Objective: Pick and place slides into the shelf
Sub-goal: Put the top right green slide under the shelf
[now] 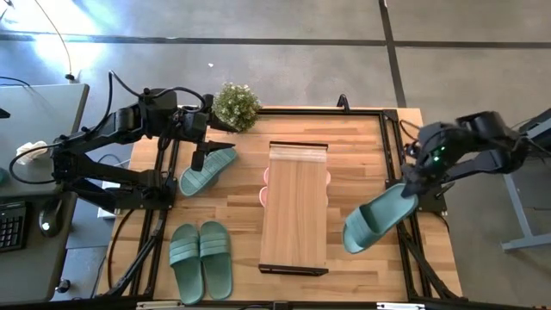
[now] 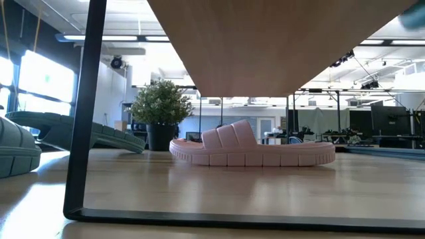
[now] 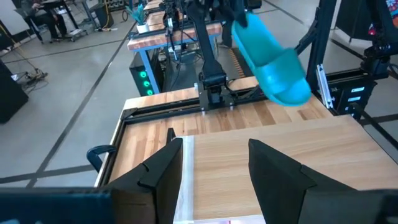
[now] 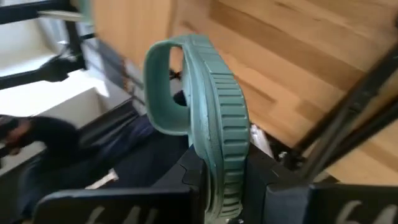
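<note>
- The right gripper [image 1: 411, 191] is gripping a sage green slide [image 1: 379, 220], its fingers [image 4: 186, 180] clamped on the sole's edge near one end, as the right wrist view shows, with the strap standing off to one side.
- That slide is hanging clear of the bench [image 1: 362, 146] near its right edge, just beside the shelf [image 1: 295, 207].
- Its long axis is running diagonally in the high view, from the gripped end near the frame rail down toward the bench's front, the free end pointing at the shelf's near right corner.
- To do this step well, I would judge the arm should turn the slide until its length lines up with the tier opening, lower it to bench height, then feed it in toe first without knocking the dark trim.
- The left gripper [image 1: 205, 155] is hovering with its fingers [image 3: 163, 171] spread and holding nothing, above a second green slide [image 1: 208, 169] left of the shelf.
- A green pair [image 1: 201, 258] is lying at the front left; a pink slide [image 2: 252, 149] is already sitting under the shelf top.
- A potted plant [image 1: 235, 105] is standing at the back edge.
</note>
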You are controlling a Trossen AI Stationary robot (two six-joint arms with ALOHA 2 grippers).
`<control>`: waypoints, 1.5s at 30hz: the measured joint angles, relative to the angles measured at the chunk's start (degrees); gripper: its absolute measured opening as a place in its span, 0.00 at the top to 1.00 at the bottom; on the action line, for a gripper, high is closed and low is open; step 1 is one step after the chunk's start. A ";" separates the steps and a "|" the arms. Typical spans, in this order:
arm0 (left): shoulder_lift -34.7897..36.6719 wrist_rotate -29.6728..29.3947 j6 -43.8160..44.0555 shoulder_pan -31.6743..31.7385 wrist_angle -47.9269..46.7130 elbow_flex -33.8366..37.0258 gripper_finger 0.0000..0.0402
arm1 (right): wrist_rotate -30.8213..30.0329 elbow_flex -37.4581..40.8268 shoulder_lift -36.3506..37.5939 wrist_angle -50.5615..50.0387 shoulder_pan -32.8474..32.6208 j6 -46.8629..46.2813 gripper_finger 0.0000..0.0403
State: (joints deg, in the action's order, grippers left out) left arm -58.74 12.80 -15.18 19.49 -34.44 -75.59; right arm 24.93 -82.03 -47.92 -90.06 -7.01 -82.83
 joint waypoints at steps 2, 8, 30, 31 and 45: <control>0.00 0.00 0.00 0.00 -0.02 0.00 0.59 | -1.69 3.15 0.64 0.18 -1.06 -1.62 0.91; -0.03 -0.42 0.00 0.00 -0.07 0.00 0.59 | -3.47 14.75 2.56 1.91 -3.99 -4.22 0.91; -3.90 -2.84 0.01 0.02 -1.86 0.07 0.59 | -28.86 49.74 13.77 47.65 -27.61 -30.88 0.91; -3.94 -3.35 0.01 0.02 -1.59 0.07 0.59 | -31.34 50.98 13.25 49.91 -29.36 -31.95 0.91; -4.07 -3.43 0.02 0.02 -1.64 0.07 0.59 | -56.99 57.87 -5.41 73.28 -43.99 -43.29 0.91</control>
State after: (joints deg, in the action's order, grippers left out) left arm -62.81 9.37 -15.16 19.51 -36.08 -75.53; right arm -32.05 -24.16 -53.33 -16.78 -51.00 -126.12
